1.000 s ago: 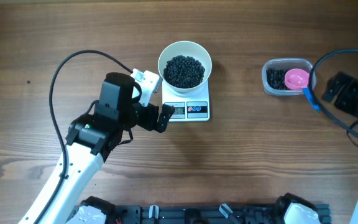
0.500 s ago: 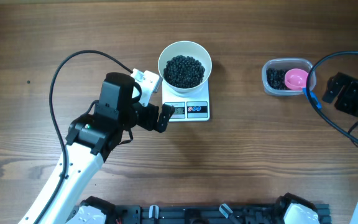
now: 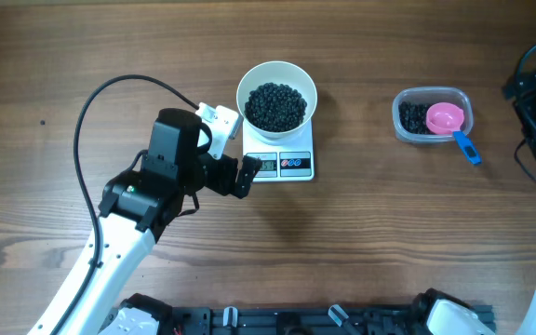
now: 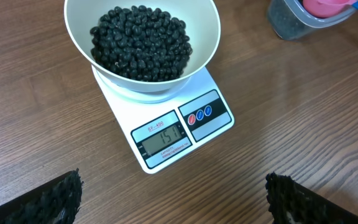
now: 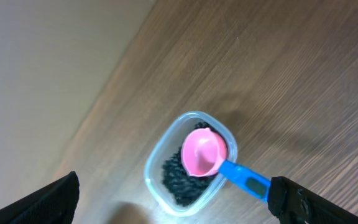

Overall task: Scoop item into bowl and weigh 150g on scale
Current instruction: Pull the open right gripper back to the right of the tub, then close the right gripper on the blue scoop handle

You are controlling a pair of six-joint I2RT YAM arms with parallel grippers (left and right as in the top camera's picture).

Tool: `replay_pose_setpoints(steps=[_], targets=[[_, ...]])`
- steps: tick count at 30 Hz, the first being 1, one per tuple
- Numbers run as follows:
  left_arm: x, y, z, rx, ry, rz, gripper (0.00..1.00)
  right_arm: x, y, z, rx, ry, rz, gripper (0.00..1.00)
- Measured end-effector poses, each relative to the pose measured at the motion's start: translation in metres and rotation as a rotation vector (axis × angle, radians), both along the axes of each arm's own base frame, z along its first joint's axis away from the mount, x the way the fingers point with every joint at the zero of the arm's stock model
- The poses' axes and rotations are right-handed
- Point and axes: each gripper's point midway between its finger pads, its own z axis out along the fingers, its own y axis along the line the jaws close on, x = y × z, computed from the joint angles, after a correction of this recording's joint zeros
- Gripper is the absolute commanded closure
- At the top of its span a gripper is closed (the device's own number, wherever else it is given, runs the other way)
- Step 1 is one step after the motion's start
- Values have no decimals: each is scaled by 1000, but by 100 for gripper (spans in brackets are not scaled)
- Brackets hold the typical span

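On the scale [image 4: 185, 127], display at 151: white bowl [image 4: 207, 25] loaded with black beans [image 4: 140, 42] | just left of the scale: left gripper [image 4: 173, 202] spread wide, gripping nothing | well right of the scale: pink scoop [image 3: 445, 118] lying in clear container [image 3: 401, 104] with more beans | farthest right of the scale: right gripper [image 5: 169, 202] spread wide, empty

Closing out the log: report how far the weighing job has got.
Done: the bowl sits on the scale holding beans, display reading about 151; the scoop lies in the clear container. In hand: nothing, left claw and right claw open, empty. Left: little, perhaps trimming a bean.
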Motion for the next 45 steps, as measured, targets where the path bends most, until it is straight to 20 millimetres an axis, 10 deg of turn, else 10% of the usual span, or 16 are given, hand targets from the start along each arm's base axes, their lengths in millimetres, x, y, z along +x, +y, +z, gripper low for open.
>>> replay_pose_setpoints(steps=[8,14,18,32,36,45], targets=[[0,0,0,0,0,0,0,-47,-13,-50,-118,338,86,0],[0,0,0,0,0,0,0,-60,-39,-102,158,342,263,6],[0,0,0,0,0,0,0,-48,-32,-116,298,255,362,19],[0,0,0,0,0,0,0,-36,-4,-177,467,235,408,19],[0,0,0,0,-1,0,0,-37,1,-198,505,213,360,42],[0,0,0,0,0,0,0,-2,-2,-187,482,81,358,47]])
